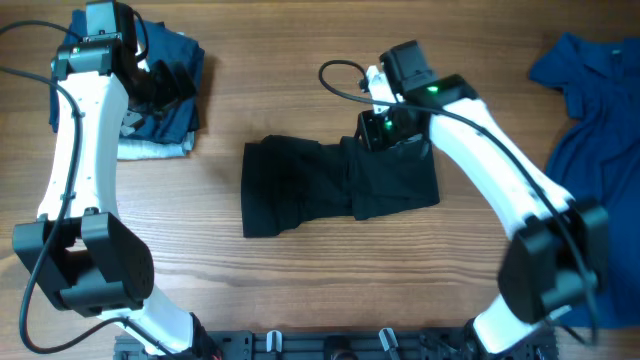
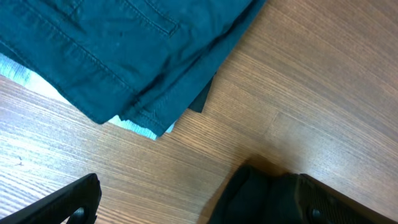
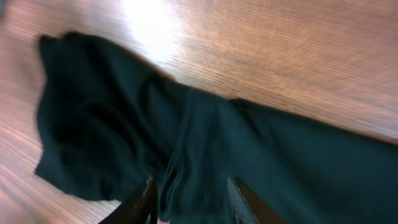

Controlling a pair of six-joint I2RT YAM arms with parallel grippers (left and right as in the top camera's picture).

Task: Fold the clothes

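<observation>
- In the right wrist view, my right end effector (image 3: pixel 193 202) is closest to the lens. Its fingertips (image 3: pixel 142 202) stand partly spread, with a gap between them, and I see no fabric pinched.
- Directly beneath those fingertips lies the black polo shirt (image 3: pixel 205 143), dark and creased against the wood.
- From overhead, the black polo shirt (image 1: pixel 335 183) sits as a rumpled, partly folded band in the middle of the surface (image 1: pixel 300 60).
- The right end effector (image 1: pixel 380 128) hangs over the shirt's far edge, near its middle.
- My left end effector (image 2: pixel 199 199) is well apart from the shirt, off to its far left, with fingers spread wide and holding nothing.
- It hovers over a stack of navy and pale blue garments (image 1: pixel 165 110). The navy denim hems and a pale blue edge show clearly in the left wrist view.
- A bright blue shirt (image 1: pixel 590 110) lies well to the right of the black shirt, running off the surface's edge.
</observation>
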